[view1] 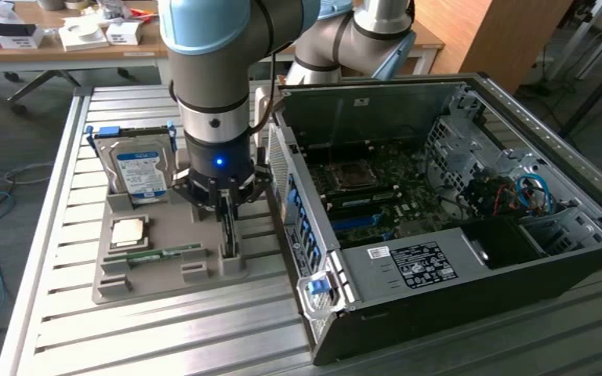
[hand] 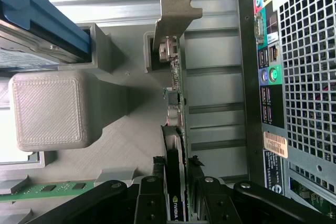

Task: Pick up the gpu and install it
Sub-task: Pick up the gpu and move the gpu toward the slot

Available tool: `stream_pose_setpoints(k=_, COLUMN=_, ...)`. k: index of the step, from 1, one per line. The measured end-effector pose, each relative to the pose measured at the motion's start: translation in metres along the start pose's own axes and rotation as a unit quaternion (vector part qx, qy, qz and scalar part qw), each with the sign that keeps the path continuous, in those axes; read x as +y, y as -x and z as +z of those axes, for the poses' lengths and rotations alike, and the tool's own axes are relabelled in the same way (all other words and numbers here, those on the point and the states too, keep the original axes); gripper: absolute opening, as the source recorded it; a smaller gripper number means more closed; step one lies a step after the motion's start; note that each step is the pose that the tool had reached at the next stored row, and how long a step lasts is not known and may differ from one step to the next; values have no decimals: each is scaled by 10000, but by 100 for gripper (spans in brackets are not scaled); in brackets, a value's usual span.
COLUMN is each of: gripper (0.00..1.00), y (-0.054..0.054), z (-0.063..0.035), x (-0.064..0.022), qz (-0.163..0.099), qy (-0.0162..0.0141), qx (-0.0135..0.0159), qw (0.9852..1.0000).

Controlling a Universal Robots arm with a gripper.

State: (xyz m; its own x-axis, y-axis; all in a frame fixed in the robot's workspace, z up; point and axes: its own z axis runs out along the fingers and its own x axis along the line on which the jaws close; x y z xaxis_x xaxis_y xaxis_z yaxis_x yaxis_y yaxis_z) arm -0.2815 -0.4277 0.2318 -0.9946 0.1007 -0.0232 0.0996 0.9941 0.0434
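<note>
Gripper (hand: 177, 165) partly closed, clamping the gpu (hand: 177, 85), which stands on edge in a slot of the grey holder (view1: 160, 276), at its edge nearest the computer case (view1: 303, 227); a green NVIDIA logo (hand: 174, 206) shows between the fingers (hand: 152, 198)

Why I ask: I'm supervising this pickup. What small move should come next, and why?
Probably a short straight lift, if the hold is sure: the gripper straddles the gpu, which stands on edge in the gray holder, close beside the computer case.

Slatted metal table (view1: 154, 333): grey holder tray (view1: 160, 274) beside open computer case (view1: 385, 106).
</note>
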Motion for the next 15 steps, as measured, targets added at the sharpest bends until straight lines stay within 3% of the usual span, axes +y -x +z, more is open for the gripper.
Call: stream_pose_setpoints(k=15, gripper=30, y=6, z=0, x=0, qz=0, qy=-3, qx=7, qw=10000)
